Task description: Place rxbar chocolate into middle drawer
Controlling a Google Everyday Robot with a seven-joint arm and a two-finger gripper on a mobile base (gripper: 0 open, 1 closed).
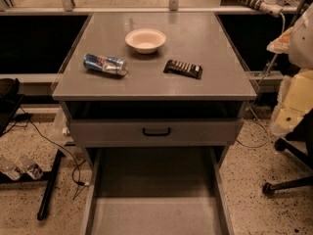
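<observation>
The task is sitting at its very start, as far as the camera view is showing. The rxbar chocolate (183, 69) is lying flat on the desk (210, 38), toward the right of the top and a little in front of the pale bowl (145, 39), with its white lettering facing up; it is well apart from the crushed can (105, 64), which is resting on its side toward the left. Nothing is touching the bar, so picking it up is not yet done. The middle drawer (156, 212) is standing pulled out at the bottom of the view, its plain grey floor lying bare between thin side walls, so the opening step is looking complete and the drawer is waiting to receive the bar. Above it, the drawer front (112, 132) with the small black handle (156, 131) is sitting slightly out from under the desk top. Whether the gripper is spread or closed cannot be told from the view; the pale shapes at the right edge are part of the arm. What is remaining, by my judgement, is nearly everything: reaching to the bar, grasping it across its narrow width, carrying it forward past the desk edge, lowering it into the open drawer and letting go.
</observation>
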